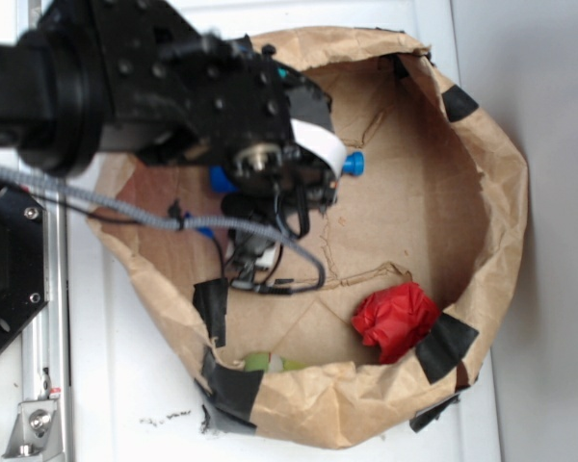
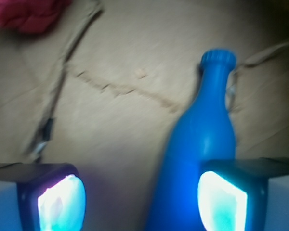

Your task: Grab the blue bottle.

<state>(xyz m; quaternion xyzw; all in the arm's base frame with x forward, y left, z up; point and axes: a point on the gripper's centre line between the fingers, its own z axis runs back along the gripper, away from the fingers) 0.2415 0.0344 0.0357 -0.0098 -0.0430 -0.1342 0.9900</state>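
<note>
Inside the paper bag (image 1: pixel 482 192), the bottle (image 2: pixel 202 144) lies on the brown floor, cap pointing away from the wrist camera. Above it, the gripper (image 2: pixel 142 202) hangs with jaws spread, the bottle's body just beside the right-hand pad (image 2: pixel 220 202) and not clamped. Well apart, a red ball (image 1: pixel 395 320) sits near the bag's wall.

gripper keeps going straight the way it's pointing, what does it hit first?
Probably the blue bottle: its body lies between the open gripper's fingers, hard against the right one. Left of it, only the brown paper floor. Depth is unclear.
</note>
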